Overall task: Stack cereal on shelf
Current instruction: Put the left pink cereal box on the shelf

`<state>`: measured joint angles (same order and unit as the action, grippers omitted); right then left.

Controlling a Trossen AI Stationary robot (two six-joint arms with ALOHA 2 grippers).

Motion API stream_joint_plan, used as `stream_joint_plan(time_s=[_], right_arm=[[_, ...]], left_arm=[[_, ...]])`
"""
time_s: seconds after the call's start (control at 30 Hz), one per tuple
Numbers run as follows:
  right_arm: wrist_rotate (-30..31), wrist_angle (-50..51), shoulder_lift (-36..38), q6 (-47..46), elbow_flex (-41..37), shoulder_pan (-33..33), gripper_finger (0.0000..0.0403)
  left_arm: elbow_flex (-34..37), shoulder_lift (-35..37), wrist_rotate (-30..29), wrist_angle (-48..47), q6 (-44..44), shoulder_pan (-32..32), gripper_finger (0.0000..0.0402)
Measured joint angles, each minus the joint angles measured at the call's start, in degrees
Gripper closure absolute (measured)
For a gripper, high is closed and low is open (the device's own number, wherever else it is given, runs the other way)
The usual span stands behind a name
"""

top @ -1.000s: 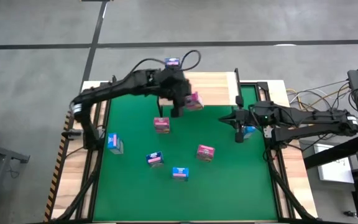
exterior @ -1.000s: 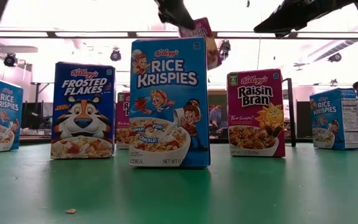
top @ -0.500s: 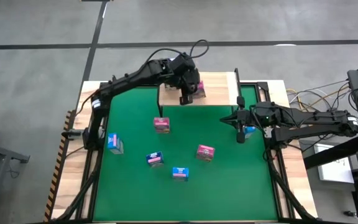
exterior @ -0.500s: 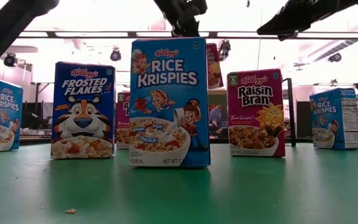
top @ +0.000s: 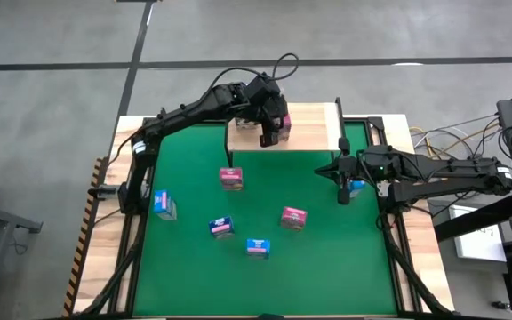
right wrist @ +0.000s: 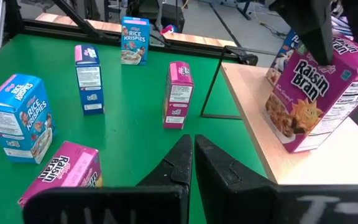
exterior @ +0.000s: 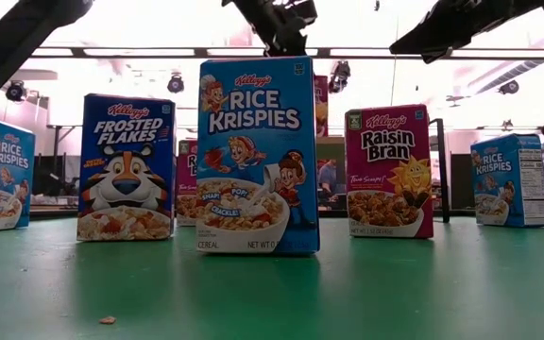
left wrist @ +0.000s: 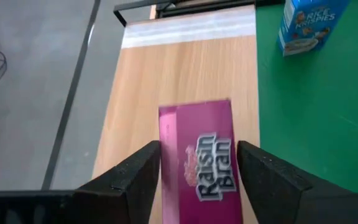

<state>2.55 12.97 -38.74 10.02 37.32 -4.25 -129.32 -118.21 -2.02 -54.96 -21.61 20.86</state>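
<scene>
Your left gripper (left wrist: pixel 197 171) is starting to open on the broad faces of a light, crushable Raisin Bran box (left wrist: pixel 199 158) over the shelf (left wrist: pixel 166 74); right gripper (right wrist: pixel 192 163) pressed together, idle.

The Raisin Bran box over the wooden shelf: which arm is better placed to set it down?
The left. Its gripper already has the Raisin Bran box between its fingers, above the shelf. The right gripper hangs over the green table beside the shelf, fingers together and empty.
</scene>
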Motion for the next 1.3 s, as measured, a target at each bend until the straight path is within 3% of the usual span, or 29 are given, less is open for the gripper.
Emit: stream_joint_plan(time_s=[0.23,0.47,0.73,0.9,1.3], right_arm=[[0.04,0.0,-0.02,-0.75,0.0,0.0,0.0394],[0.5,-0.41,-0.04,-3.04,0.0,-0.02,0.0394],[0.52,-5.68,-4.2,-4.12,0.0,-0.04,0.0394],[0.46,-6.85,-9.72,-3.02,2.81,-0.79,0.0394],[-0.07,7.18,-23.08,4.33,22.79,-5.98,0.0394]], left_arm=[[-0.02,0.54,0.02,-0.74,-0.41,-0.19,0.0178],[-5.81,2.21,0.07,-8.74,0.92,-2.54,0.0175],[0.5,9.83,0.07,-10.1,5.03,-7.07,0.0175],[12.25,17.29,-0.17,-5.07,7.29,-9.52,0.0175],[55.37,41.68,-0.55,29.38,13.79,-11.91,0.0175]])
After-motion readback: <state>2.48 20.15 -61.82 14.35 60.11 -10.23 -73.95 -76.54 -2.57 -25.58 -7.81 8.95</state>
